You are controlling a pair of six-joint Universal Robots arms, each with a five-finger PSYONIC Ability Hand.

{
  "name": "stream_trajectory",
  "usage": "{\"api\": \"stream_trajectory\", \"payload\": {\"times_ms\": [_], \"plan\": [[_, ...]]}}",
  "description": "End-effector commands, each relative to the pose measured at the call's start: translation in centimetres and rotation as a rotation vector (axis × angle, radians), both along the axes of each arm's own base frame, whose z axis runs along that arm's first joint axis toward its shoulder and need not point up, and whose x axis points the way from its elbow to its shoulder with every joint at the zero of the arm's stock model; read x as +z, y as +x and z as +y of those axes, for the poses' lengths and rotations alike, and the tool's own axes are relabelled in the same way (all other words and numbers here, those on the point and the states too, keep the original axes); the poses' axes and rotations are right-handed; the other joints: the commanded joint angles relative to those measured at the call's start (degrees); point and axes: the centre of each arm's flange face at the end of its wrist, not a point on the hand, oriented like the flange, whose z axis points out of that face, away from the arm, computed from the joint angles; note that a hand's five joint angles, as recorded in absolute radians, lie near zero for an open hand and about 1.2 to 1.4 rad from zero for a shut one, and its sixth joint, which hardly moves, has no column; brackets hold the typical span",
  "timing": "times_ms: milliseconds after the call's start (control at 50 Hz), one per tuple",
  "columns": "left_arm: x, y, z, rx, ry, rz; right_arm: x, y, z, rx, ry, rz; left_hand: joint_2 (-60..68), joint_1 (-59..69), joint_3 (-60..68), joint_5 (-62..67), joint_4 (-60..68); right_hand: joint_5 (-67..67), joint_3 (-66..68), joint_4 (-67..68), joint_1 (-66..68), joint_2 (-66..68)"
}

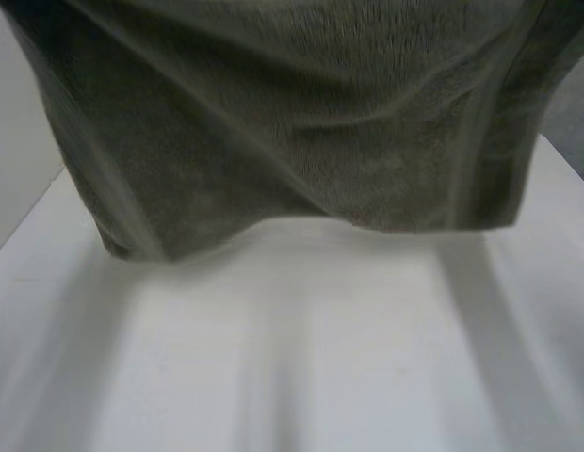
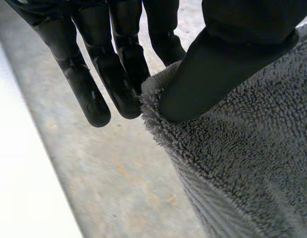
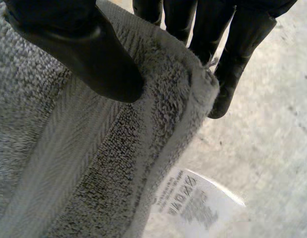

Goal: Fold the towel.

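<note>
The grey towel (image 1: 301, 122) hangs in the air above the white surface (image 1: 301, 358), its lower hem loose. The left hand (image 2: 208, 79) pinches 1 top corner between thumb and straight fingers (image 2: 119, 84). The right hand (image 3: 89, 54) clamps the other, near the care label (image 3: 185, 201). It is thick, soft terry, so probably limp, fairly light and grippy, best held by its corners. A speckled wall stands behind.

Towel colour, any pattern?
Grey towel, with a flat woven band near its edge; best in right wrist view.

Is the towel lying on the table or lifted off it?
Lifted: the towel hangs over the table, left hand and right hand each pinching an edge.
</note>
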Motion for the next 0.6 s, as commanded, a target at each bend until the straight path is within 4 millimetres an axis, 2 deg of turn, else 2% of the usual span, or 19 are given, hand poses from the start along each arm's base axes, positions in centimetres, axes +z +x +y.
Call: {"api": "stream_trajectory", "payload": {"times_ms": [20,100,120,160,180,200,220,260,280,320,380,460,480,500,520,540,560,580,600], "plan": [[-0.3,0.6,-0.3,0.046,0.121,-0.029,-0.1,0.2,0.6,-0.022,0.113,0.234,10.3,11.55,10.27,10.97,10.18,3.0,3.54,3.32,3.21,4.41],[-5.0,-0.3,-3.5,0.048,0.301,-0.094,-3.2,0.6,-0.3,-0.022,0.234,0.403,10.3,11.55,10.27,10.97,10.18,3.0,3.54,3.32,3.21,4.41],[-5.0,-0.3,-3.5,0.048,0.301,-0.094,-4.6,0.8,-0.9,-0.014,0.277,0.447,10.3,11.55,10.27,10.97,10.18,3.0,3.54,3.32,3.21,4.41],[-8.7,-1.0,-5.3,0.044,0.417,-0.144,-6.2,1.0,-1.6,-0.002,0.325,0.483,10.3,11.55,10.27,10.97,10.18,3.0,3.54,3.32,3.21,4.41],[-8.7,-1.0,-5.3,0.044,0.418,-0.144,-6.2,1.0,-1.6,-0.002,0.325,0.483,10.3,11.55,10.27,10.97,10.18,3.0,3.54,3.32,3.21,4.41],[-10.6,-1.4,-6.3,0.043,0.469,-0.175,-7.8,1.3,-2.3,0.008,0.365,0.513,10.3,11.55,10.27,10.97,10.18,3.0,3.54,3.32,3.21,4.41],[-10.6,-1.4,-6.3,0.043,0.469,-0.176,-9.4,1.7,-2.8,0.026,0.406,0.534,10.3,11.55,10.27,10.97,10.18,3.0,3.54,3.32,3.21,4.41],[-14.6,-2.2,-8.5,0.044,0.561,-0.254,-10.9,2.1,-3.4,0.04,0.448,0.551,10.3,11.55,10.27,10.97,10.18,3.0,3.54,3.32,3.21,4.41],[-14.6,-2.2,-8.5,0.044,0.561,-0.254,-12.6,2.5,-4.1,0.055,0.494,0.567,10.3,11.55,10.27,10.97,10.18,3.0,3.54,3.32,3.21,4.41],[-17.6,-3.0,-10.4,0.043,0.613,-0.329,-14.4,2.9,-4.9,0.061,0.535,0.583,10.3,11.55,10.27,10.97,10.18,3.0,3.54,3.32,3.21,4.41],[-18.6,-3.8,-12.7,0.049,0.603,-0.359,-16.7,3.5,-6.8,0.028,0.562,0.608,10.3,11.55,10.27,10.97,10.18,3.0,3.54,3.32,3.21,4.41],[-16.7,-4.6,-15.0,0.056,0.518,-0.324,-15.7,4.4,-9.2,-0.046,0.448,0.586,10.3,11.55,10.27,10.97,10.18,3.0,3.54,3.32,3.21,4.41],[-14.2,-4.9,-15.8,0.06,0.44,-0.288,-13.6,4.8,-10.3,-0.095,0.341,0.542,10.3,11.55,10.27,10.97,10.18,3.0,3.54,3.32,3.21,4.41],[-14.2,-4.9,-15.8,0.06,0.439,-0.288,-10.3,5.1,-10.9,-0.14,0.208,0.464,10.3,11.55,10.27,10.97,10.18,3.0,3.54,3.32,3.21,4.41],[-11.6,-5.3,-16.1,0.056,0.358,-0.24,-10.3,5.1,-10.9,-0.14,0.206,0.463,10.3,11.55,10.27,10.97,10.18,3.0,3.54,3.32,3.21,4.41],[-8.5,-5.4,-16.2,0.05,0.263,-0.168,-6.7,5.3,-11.0,-0.172,0.072,0.358,10.3,11.55,10.27,10.97,10.18,3.0,3.54,3.32,3.21,4.41],[-8.4,-5.4,-16.2,0.05,0.262,-0.168,-6.6,5.3,-11.0,-0.172,0.07,0.357,10.3,11.55,10.27,10.97,10.18,3.0,3.54,3.32,3.21,4.41],[-5.3,-5.2,-16.0,0.04,0.168,-0.082,-3.3,5.4,-10.6,-0.174,-0.043,0.225,10.3,11.55,10.27,10.97,10.18,3.0,3.54,3.32,3.21,4.41],[-5.3,-5.2,-16.0,0.04,0.167,-0.081,-0.5,4.8,-9.9,-0.163,-0.118,0.097,10.3,11.55,10.27,10.97,10.18,3.0,3.54,3.32,3.21,4.41]]}}
